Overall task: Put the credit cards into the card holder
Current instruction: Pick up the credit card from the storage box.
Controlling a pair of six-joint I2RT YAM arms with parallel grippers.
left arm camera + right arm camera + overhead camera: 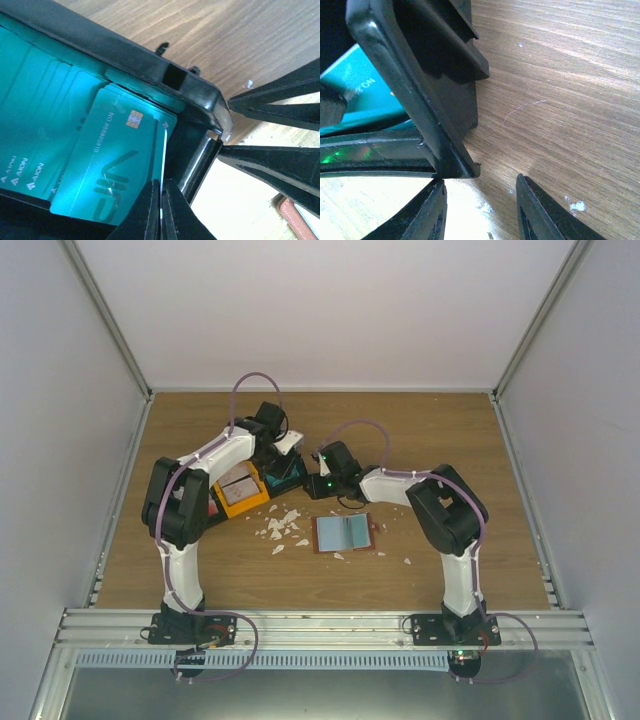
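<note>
Bench (450, 440) is carrying black bin (150, 65) and, nearer the bases, card holder (345, 532) lying open. In the bin, left tool (161, 189) is pinching a teal credit card (115, 160) by its edge; right tool (481, 184) is gaping at the bin's corner.

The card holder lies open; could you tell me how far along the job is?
Done: nothing clearly; I cannot tell if the card holder holds cards. In hand: the left gripper pinches a teal card in the black bin. Left: carrying it over, plus the other teal cards.
</note>
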